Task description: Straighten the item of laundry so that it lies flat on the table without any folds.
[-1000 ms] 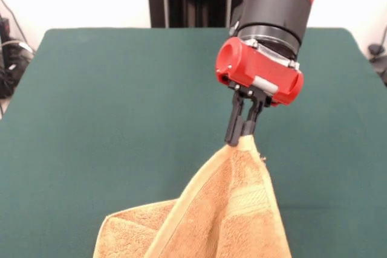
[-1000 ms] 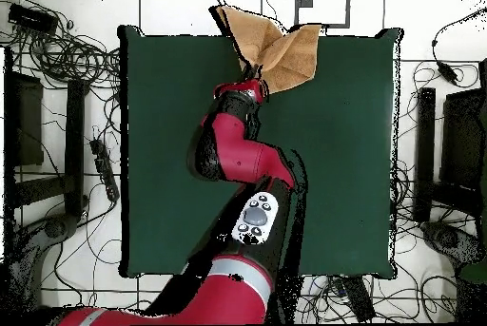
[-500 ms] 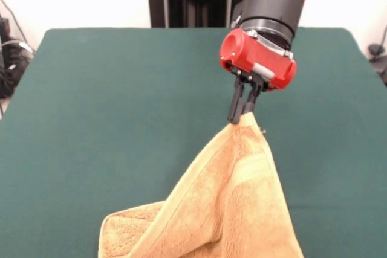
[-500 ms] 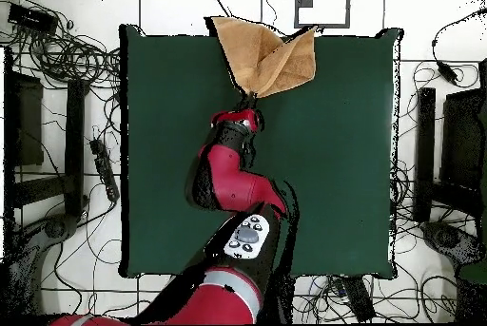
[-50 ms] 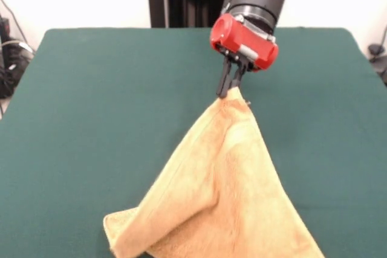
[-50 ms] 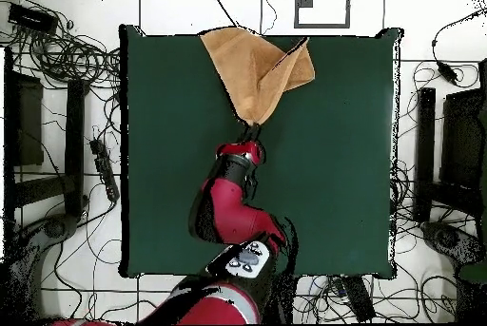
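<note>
No text, label, brand, number or sign can be read in either view. The towel [image 5: 224, 197] shows only plain terry and its woven band, with no legible tag. The red housing above the hand [image 5: 228, 93] carries no readable marking, and the round button panel on the arm [image 6: 247, 259] in the overhead view is too small to make out any lettering.

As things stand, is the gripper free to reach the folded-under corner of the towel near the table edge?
Probably not: the gripper is shut on the towel's raised corner, so it must release first. Otherwise nothing on the table blocks the way.
</note>
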Motion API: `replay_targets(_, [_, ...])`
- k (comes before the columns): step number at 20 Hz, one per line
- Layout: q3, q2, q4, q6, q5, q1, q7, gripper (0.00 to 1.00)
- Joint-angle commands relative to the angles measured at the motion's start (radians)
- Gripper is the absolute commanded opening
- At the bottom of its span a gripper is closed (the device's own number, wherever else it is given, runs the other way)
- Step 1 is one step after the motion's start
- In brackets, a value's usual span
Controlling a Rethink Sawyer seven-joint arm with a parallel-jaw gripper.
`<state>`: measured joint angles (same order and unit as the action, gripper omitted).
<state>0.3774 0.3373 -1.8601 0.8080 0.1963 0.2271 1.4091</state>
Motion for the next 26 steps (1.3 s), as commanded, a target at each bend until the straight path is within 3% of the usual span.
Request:
replay_targets(1, [-0.070,0.048,-0.271,0.118,-0.012,0.071,0.380,0.00])
replay_targets(5, [-0.060,0.056,-0.342,0.145,0.039,0.114,0.389,0.00])
replay_targets(7, [-0.075,0.087,-0.368,0.150,0.017,0.106,0.424,0.00])
replay_targets(14, [-0.092,0.197,-0.385,-0.049,0.081,0.110,0.389,0.00])
replay_targets(17, [-0.095,0.182,-0.398,-0.038,0.135,0.125,0.407,0.00])
replay_targets(23, [-0.119,0.171,-0.441,0.009,0.135,0.144,0.453,0.00])
replay_targets(26, [-0.124,0.186,-0.459,-0.030,0.218,0.193,0.440,0.00])
